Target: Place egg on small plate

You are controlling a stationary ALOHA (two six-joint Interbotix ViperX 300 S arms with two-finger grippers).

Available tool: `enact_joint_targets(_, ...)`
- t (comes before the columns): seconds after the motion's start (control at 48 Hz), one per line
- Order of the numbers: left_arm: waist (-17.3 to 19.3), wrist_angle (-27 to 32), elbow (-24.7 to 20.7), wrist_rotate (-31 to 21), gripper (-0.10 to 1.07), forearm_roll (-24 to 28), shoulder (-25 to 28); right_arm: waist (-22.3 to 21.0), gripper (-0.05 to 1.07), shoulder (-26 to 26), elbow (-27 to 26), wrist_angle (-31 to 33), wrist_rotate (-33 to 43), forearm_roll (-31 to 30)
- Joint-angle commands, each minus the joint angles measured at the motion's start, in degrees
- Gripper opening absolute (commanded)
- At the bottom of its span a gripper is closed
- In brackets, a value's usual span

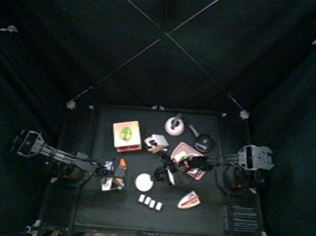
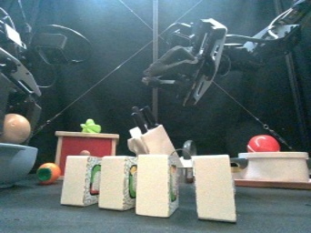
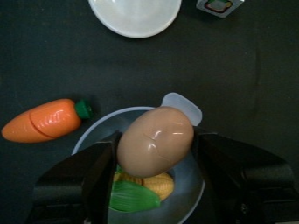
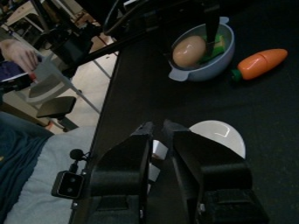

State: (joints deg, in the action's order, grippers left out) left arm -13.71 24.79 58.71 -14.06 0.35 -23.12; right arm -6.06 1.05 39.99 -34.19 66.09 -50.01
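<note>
The left gripper (image 3: 158, 179) holds the egg (image 3: 156, 143) in its jaws above a blue bowl (image 3: 100, 140); the plate (image 3: 135, 15) waits nearby, apparently bare. The right gripper (image 4: 166, 157) hangs open, empty. Placement remains.

The left claw (image 3: 158, 171) hid the egg's (image 3: 156, 144) sides. The picture's edge cut off the small plate (image 3: 135, 16) in the left wrist view.

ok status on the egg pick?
Left end effector shut on egg, just above the bowl. Right end effector open, empty. Small plate bare, path clear.
</note>
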Motion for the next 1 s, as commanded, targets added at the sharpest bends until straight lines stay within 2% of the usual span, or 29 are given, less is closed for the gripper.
enact_joint_targets(0.0, -0.1, -0.4, -1.0, 0.1, 0.77, -0.7, -0.3, 0.1, 0.62, -1.2, -0.4, -0.4, 0.1, 0.2)
enact_joint_targets(0.396, -0.2, -0.8, -5.0, 0.4, 0.77, -0.4, -0.2, 0.2, 0.62, -5.5, 3.4, -0.3, 0.4, 0.4)
enact_joint_targets(0.604, -0.1, -3.5, -8.2, 0.1, 0.77, -0.3, 0.5, 0.1, 0.62, -7.7, 6.1, 0.8, 0.0, 3.2)
enact_joint_targets(0.771, 0.0, -6.7, -9.9, 0.1, 0.77, 0.6, 3.1, 0.1, 0.62, -9.7, 7.7, 1.2, 0.1, 3.5)
enact_joint_targets(0.979, 1.3, -10.3, -13.0, 0.3, 0.77, 0.7, 8.7, 0.4, 0.62, -12.0, 9.8, 1.7, 0.0, 4.7)
